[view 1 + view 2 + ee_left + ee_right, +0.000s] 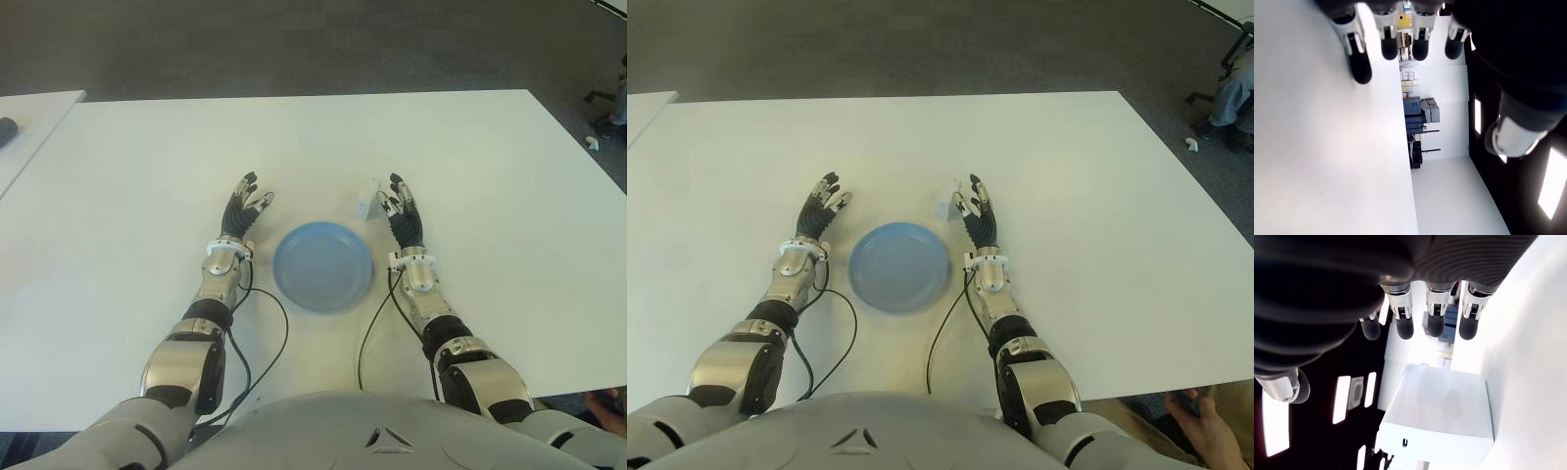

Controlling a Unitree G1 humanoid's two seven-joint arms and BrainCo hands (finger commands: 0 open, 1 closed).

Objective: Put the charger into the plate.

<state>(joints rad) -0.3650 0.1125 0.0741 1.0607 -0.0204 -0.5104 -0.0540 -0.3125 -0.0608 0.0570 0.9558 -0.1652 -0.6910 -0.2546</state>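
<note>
Right hand [403, 210] was spread wide, holding nothing; charger [368, 200] stood just beyond its palm side, seemingly untouched. Plate [322, 265] sat between it and the idle, open left hand [244, 209]. Risk: closing fingers could topple the charger.

White table [147, 166]; second table [34, 122] beside it.

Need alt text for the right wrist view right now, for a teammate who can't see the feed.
The white charger sits on the white table just in front of the open right hand, whose dark-tipped fingers are spread beside it without gripping it. The plate is not visible in this view.
</note>
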